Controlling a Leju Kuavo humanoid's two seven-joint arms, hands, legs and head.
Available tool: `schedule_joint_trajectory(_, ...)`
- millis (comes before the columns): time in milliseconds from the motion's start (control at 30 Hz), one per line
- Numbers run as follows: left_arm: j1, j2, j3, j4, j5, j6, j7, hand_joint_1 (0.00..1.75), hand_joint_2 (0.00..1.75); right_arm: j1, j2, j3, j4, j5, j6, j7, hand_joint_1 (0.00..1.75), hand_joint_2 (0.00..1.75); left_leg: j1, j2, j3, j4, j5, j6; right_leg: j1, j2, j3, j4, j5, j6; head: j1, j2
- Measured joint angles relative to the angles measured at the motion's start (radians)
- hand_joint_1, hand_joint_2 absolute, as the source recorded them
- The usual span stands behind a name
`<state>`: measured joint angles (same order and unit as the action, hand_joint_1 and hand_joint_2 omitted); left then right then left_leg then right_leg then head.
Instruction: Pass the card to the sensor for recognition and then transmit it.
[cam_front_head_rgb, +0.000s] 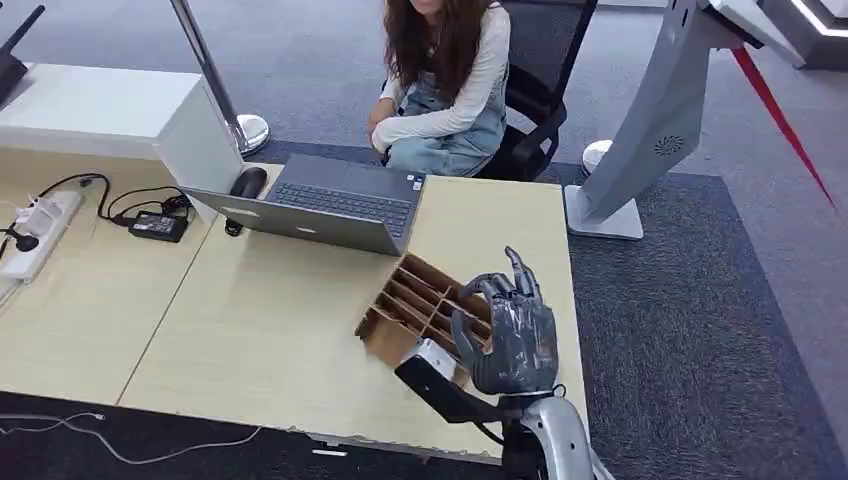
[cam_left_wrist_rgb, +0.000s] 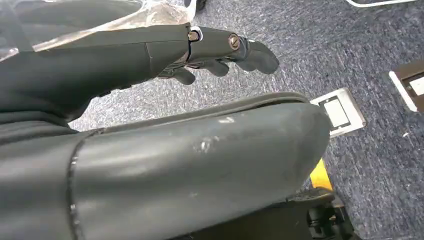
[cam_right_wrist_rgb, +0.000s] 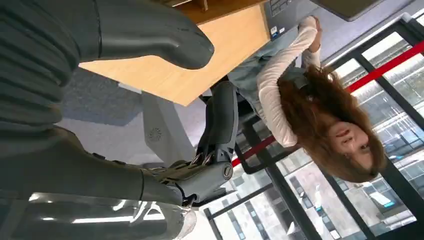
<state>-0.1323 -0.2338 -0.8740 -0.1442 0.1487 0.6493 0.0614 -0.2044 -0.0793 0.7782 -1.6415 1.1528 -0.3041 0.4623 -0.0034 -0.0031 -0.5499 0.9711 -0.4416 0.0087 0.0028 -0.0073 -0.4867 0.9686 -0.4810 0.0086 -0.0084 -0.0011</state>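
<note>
A: Starting big?

B: Pale wooden surface (cam_front_head_rgb: 280, 330), spreading beneath and far out to the left of the right hand (cam_front_head_rgb: 505, 330). Beyond the hand, past the far edge, a seated person (cam_front_head_rgb: 445, 90) in a light top and denim, arms folded. Off to the hand's right, on the carpet, a slanted grey stand (cam_front_head_rgb: 650, 130).

A: And on the surface?

B: Open grey laptop (cam_front_head_rgb: 330, 205), beyond the hand and to its left. Then a cardboard organiser (cam_front_head_rgb: 400, 305) with slanted slots, just beside the hand on its left, partly behind the fingers.

A: State of that hand?

B: Raised upright above the near right corner, fingers apart and lightly bent, gripping nothing.

A: The card?

B: Cannot tell. Slots too dark and narrow to make one out.

A: Other hand?

B: Left hand (cam_left_wrist_rgb: 215, 50) hanging over blue-grey carpet (cam_left_wrist_rgb: 350, 45), thumb stretched out straight, nothing seen in it. Fingers in view across a gap from the thumb, held out nearly straight. Below it, set in the carpet, a small metal floor plate (cam_left_wrist_rgb: 336, 111).

A: Smaller bits?

B: All well to the left of the right hand: a white power strip (cam_front_head_rgb: 40, 230) at the far left edge, a black mouse (cam_front_head_rgb: 247, 183) by the laptop's corner, a black adapter (cam_front_head_rgb: 157, 227) with its cable between the two.
</note>
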Motion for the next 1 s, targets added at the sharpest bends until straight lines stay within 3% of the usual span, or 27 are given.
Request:
schedule_joint_trajectory(67, 0.0, 0.0, 0.0, 0.0, 0.0, -0.003, 0.0, 0.0, 0.0, -0.007, 0.002, 0.003, 0.008, 0.003, 0.01, 0.006, 0.68, 1.75, 0.0, 0.0, 0.0, 0.0, 0.0, 0.0, 0.0, 0.0, 0.0, 0.0, 0.0, 0.0, 0.0, 0.0)
schedule_joint_trajectory(200, 0.0, 0.0, 0.002, 0.0, 0.0, -0.01, 0.0, 0.0, 0.0, -0.028, 0.015, 0.013, 0.031, 0.007, 0.034, 0.011, 0.59, 1.75, 0.0, 0.0, 0.0, 0.0, 0.0, 0.0, 0.0, 0.0, 0.0, 0.0, 0.0, 0.0, 0.0, 0.0)
schedule_joint_trajectory(1000, 0.006, 0.0, 0.077, 0.0, -0.035, -0.03, -0.022, 0.0, 0.0, -0.105, 0.067, 0.038, 0.28, -0.071, 0.048, 0.059, 0.65, 1.75, 0.0, 0.0, 0.0, 0.0, 0.0, 0.0, 0.0, 0.0, 0.0, 0.0, 0.0, 0.0, 0.0, 0.0)
